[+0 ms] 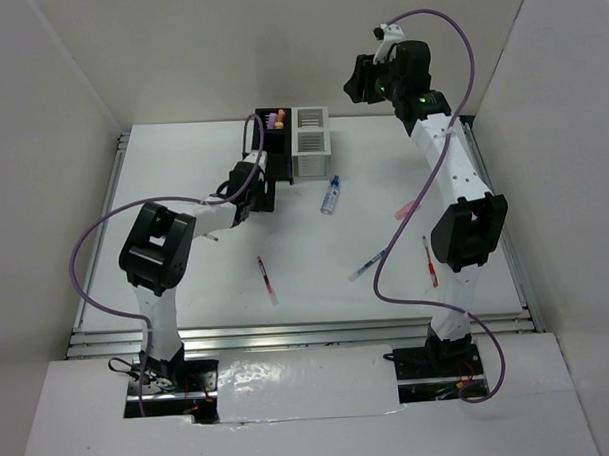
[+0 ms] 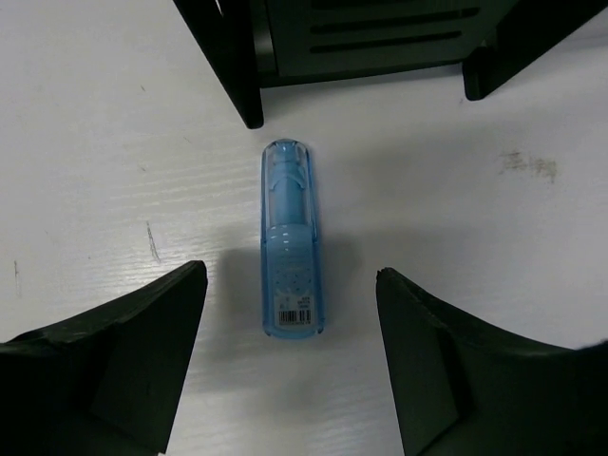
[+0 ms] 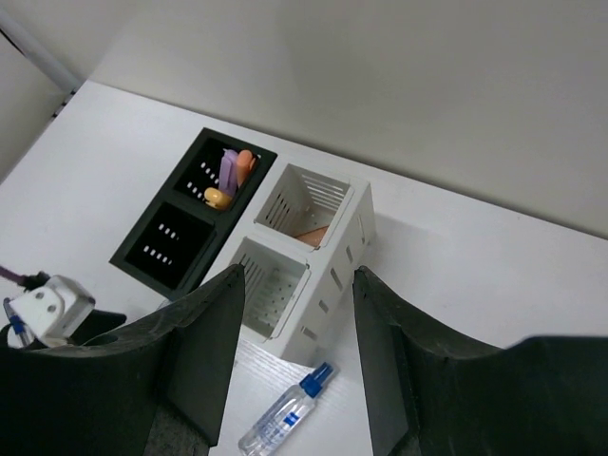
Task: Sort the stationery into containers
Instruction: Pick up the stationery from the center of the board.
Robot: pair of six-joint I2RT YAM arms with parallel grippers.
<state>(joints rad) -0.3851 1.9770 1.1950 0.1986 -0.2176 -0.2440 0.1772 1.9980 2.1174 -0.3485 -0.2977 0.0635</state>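
A light blue marker (image 2: 291, 242) lies flat on the white table, just in front of the foot of the black container (image 2: 380, 38). My left gripper (image 2: 290, 280) hangs low over it, open, one finger on each side and neither touching it. The black container (image 1: 264, 131) and the white container (image 1: 311, 140) stand joined at the back of the table. Purple and orange markers (image 3: 233, 176) stand in the black container's (image 3: 199, 207) far compartment. My right gripper (image 3: 296, 275) is raised high to the right of the white container (image 3: 332, 275), open and holding nothing.
A clear blue-capped bottle (image 1: 329, 195) lies in front of the white container. A pink pen (image 1: 408, 210), a blue pen (image 1: 367, 267) and a red pen (image 1: 429, 261) lie on the right half of the table. Another red pen (image 1: 267, 279) lies left of centre.
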